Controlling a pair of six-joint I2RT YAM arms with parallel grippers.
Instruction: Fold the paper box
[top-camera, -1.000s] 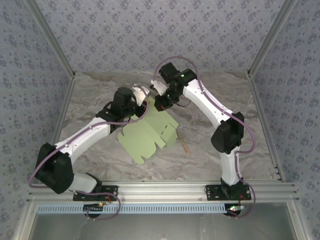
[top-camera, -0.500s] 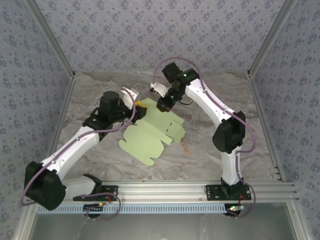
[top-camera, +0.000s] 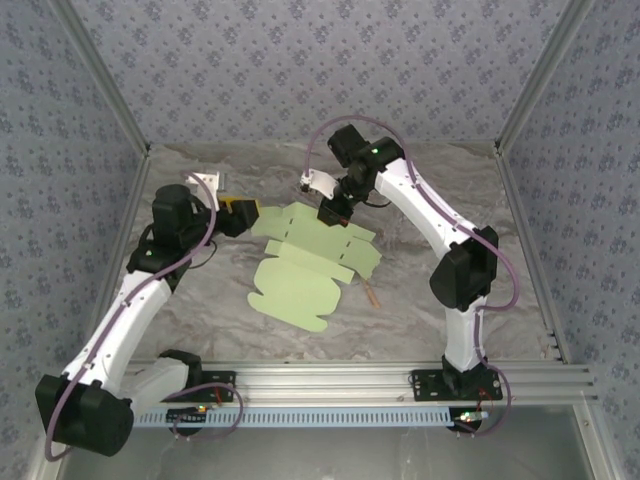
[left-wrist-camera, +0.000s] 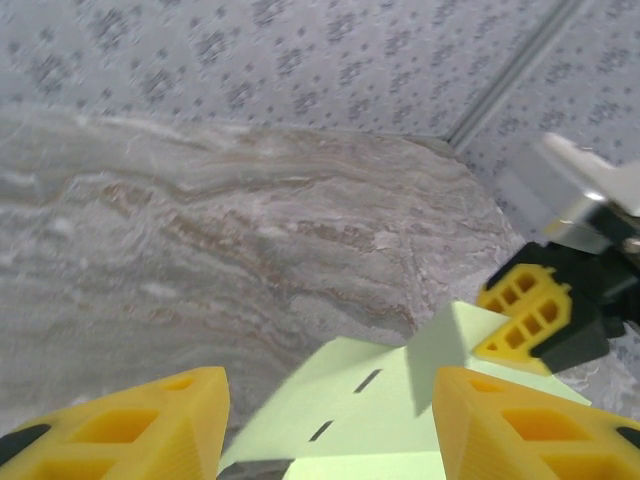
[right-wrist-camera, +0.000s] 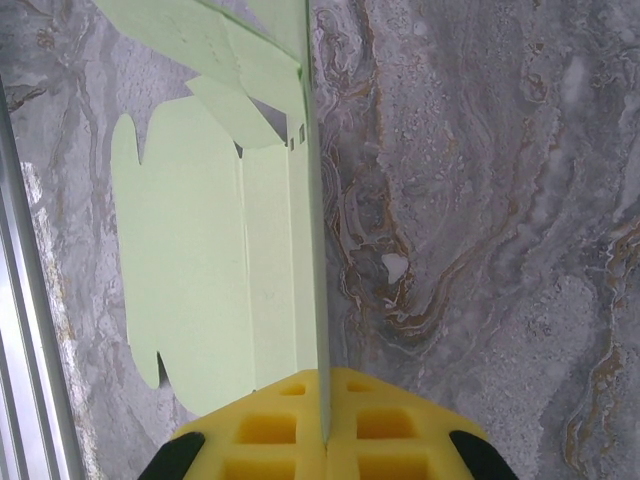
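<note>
Marbled grey tabletop (top-camera: 190, 320) stands within flower-print walls (top-camera: 300, 70). The green paper box (top-camera: 300, 285), an unfolded sheet, lies mid-table between the left gripper (top-camera: 238, 212) and the right gripper (top-camera: 328, 213). Left wrist: jaws parted, empty. Right wrist: jaws pinch the sheet's edge.

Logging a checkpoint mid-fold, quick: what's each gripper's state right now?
Left gripper: open, holding nothing.
Right gripper: closed on an edge of the paper box.

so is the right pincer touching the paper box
Touching. The right wrist view shows an upright edge of the paper box pinched between the shut yellow fingers of the right pincer.
</note>
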